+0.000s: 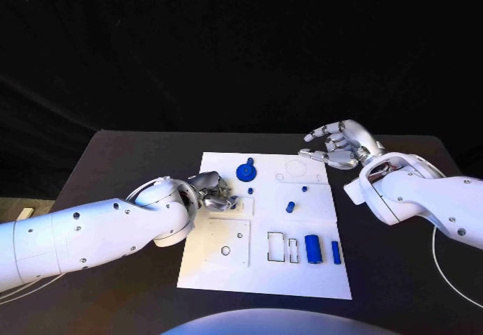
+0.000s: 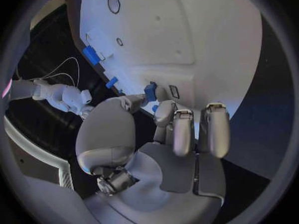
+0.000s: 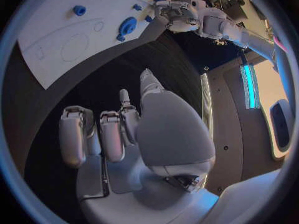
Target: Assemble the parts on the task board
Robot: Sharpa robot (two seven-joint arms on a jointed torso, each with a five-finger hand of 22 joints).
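Note:
The white task board (image 1: 264,279) lies in the middle of the black table. My left hand (image 1: 213,192) reaches over the board's left edge and pinches a small blue part (image 1: 250,190) between thumb and fingertip (image 2: 164,109); the left wrist view has that part (image 2: 150,90) beside a small rectangular slot (image 2: 174,91). A blue gear (image 1: 246,171) stands just beyond it. Two small blue pegs (image 1: 302,188) (image 1: 290,206) stand mid-board. Two blue cylinders (image 1: 312,249) (image 1: 335,252) lie near the right edge. My right hand (image 1: 342,145) hovers beyond the board's far right corner, fingers loosely apart, holding nothing.
Outlines of a large circle (image 1: 297,167) and rectangular recesses (image 1: 276,246) mark the board. A square plate with a hole (image 1: 227,244) sits at its near left. Bare black table (image 1: 121,160) surrounds the board. A white cable (image 1: 439,258) curves at the right.

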